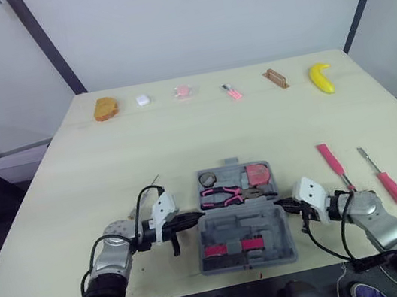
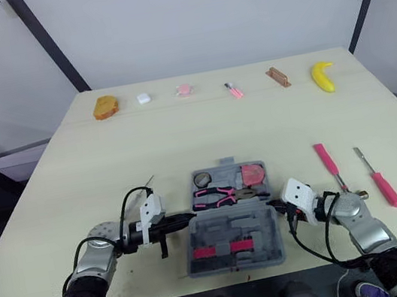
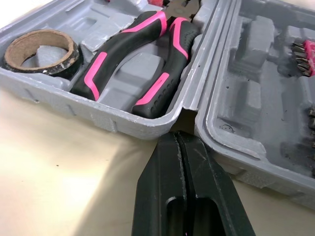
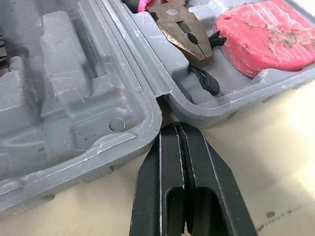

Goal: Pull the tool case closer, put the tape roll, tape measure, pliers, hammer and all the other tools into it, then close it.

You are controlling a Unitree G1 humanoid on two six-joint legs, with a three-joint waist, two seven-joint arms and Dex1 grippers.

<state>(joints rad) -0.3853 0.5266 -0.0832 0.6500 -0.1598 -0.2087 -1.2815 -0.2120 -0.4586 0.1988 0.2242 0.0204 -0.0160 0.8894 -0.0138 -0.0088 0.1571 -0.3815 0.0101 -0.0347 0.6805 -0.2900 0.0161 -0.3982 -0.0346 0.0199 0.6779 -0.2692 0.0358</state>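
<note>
The grey tool case (image 1: pixel 236 227) lies open near the table's front edge, lid half toward me. In its far half sit a tape roll (image 3: pixel 42 51), pink-and-black pliers (image 3: pixel 142 54) and a red tape measure (image 4: pixel 268 34). My left gripper (image 3: pixel 176 138) is shut, its tip at the hinge notch on the case's left side. The right gripper (image 4: pixel 174 130) is shut too, its tip at the hinge notch on the right side. A pink-handled tool (image 1: pixel 333 164) and a pink-handled screwdriver (image 1: pixel 385 180) lie on the table right of the case.
Along the table's far edge lie a piece of bread (image 1: pixel 106 108), a small white object (image 1: pixel 143 100), a pink item (image 1: pixel 183 91), a small pink tool (image 1: pixel 232 92), a brown block (image 1: pixel 275 78) and a banana (image 1: pixel 321 78).
</note>
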